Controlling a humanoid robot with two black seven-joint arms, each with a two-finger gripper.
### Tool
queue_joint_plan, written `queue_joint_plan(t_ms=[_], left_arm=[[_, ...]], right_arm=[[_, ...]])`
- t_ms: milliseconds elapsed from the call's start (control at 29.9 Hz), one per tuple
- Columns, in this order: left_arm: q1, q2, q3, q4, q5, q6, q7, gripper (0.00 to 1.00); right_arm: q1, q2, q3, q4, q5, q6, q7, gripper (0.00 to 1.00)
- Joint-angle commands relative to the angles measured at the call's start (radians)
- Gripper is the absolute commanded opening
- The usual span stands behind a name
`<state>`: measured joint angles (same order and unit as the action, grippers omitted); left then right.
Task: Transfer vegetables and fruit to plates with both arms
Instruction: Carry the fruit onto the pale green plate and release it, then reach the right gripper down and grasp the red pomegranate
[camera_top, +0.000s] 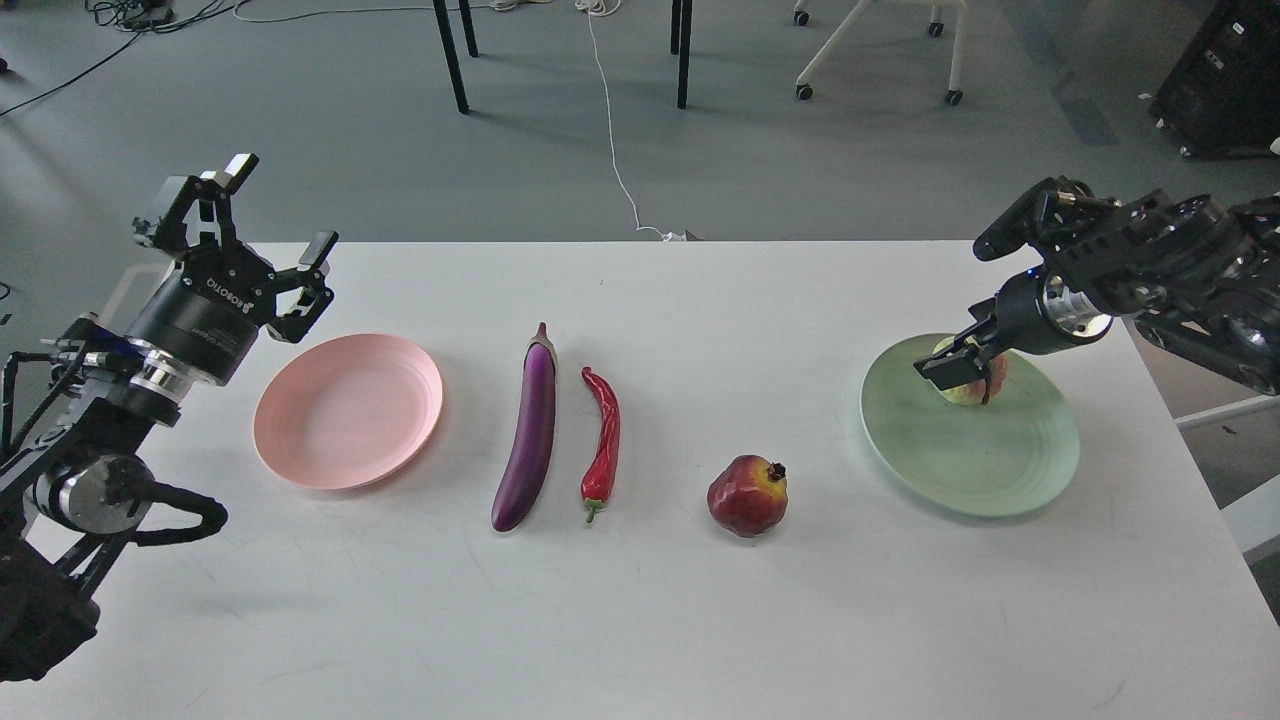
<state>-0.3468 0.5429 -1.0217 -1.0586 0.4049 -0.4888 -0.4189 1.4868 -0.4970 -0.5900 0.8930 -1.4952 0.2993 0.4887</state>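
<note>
The right hand (968, 372) has released the lumpy pale yellow-green fruit (968, 382) on the shallow mint-green plate (968, 440) and is moving away, while the spread left hand (278, 222) is idling near the salmon-pink plate (348, 410).

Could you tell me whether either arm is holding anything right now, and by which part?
The right tool has released the pale yellow-green fruit on the green plate and holds nothing. The left tool is open and holds nothing.
</note>
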Motion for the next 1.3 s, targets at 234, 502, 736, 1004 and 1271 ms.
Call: queue_joint_plan(t_ms=[234,502,736,1004,1271], left_arm=[[0.003,0.008,0.0,-0.004,0.0,0.0,0.0,0.98],[0.003,0.017,-0.006,-0.004,0.0,0.0,0.0,0.98],[0.003,0.017,-0.006,-0.006,0.0,0.0,0.0,0.98],[0.003,0.017,-0.008,-0.006,0.0,0.0,0.0,0.98],[0.003,0.022,-0.008,-0.006,0.0,0.0,0.0,0.98]], right_arm=[[0.116,-0.017,0.006,0.385,0.033,0.073,0.0,0.98],[0.053,0.074,0.007,0.359,0.033,0.072,0.0,0.98],[-0.005,0.147,0.01,0.264,0.035,0.063,0.0,0.98],[-0.049,0.233,0.013,0.185,0.041,0.058,0.0,0.98],[-0.068,0.304,0.013,0.133,0.047,0.047,0.0,0.96]])
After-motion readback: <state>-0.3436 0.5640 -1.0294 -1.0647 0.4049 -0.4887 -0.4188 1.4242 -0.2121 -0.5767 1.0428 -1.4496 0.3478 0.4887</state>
